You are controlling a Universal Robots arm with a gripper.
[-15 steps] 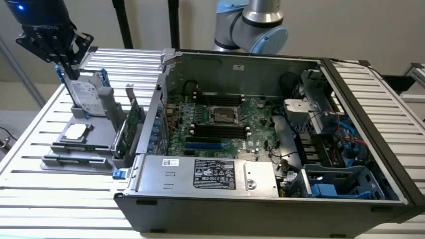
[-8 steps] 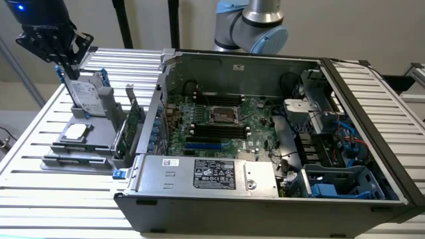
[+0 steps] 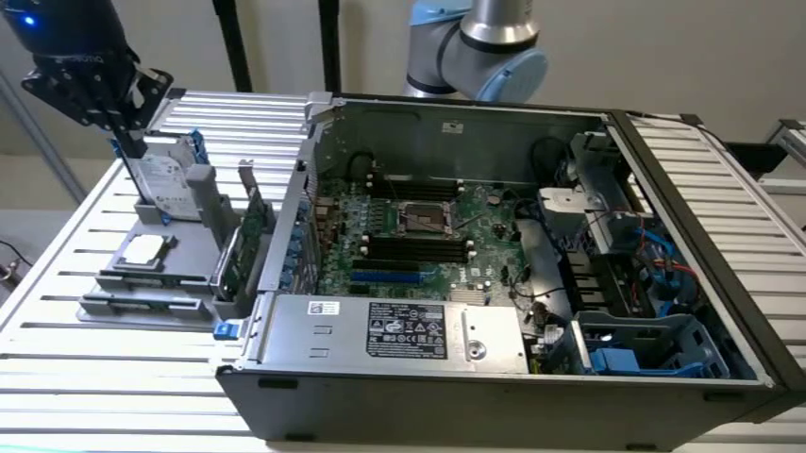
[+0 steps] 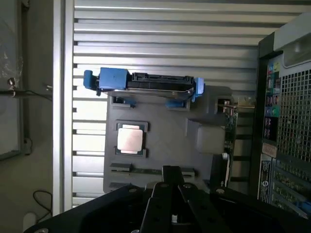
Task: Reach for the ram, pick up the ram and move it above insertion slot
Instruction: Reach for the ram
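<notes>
End effector (image 3: 116, 113) hangs over the far end of the grey holder (image 3: 189, 236), at the exterior view's left, well apart from the open computer case (image 3: 377, 396). In the wrist view its tip reads as one dark block with no gap, so the end effector looks closed together, with nothing in it. The ram (image 4: 141, 171) lies flat in a groove of the holder, on the side of the processor chip (image 4: 130, 140) away from the hard drive (image 4: 143, 85), and part of its length is covered by the end effector's tip. No contact with the ram can be made out. The hard drive stands on edge in its blue carrier at the holder's far end. A larger green card (image 3: 247, 241) stands upright between the holder and the case. The insertion slot (image 3: 416, 243) is one of the black parallel strips on the board inside the case, just beyond the blue slot (image 3: 391, 276). The holder sits on the slatted tabletop (image 3: 75, 368).
</notes>
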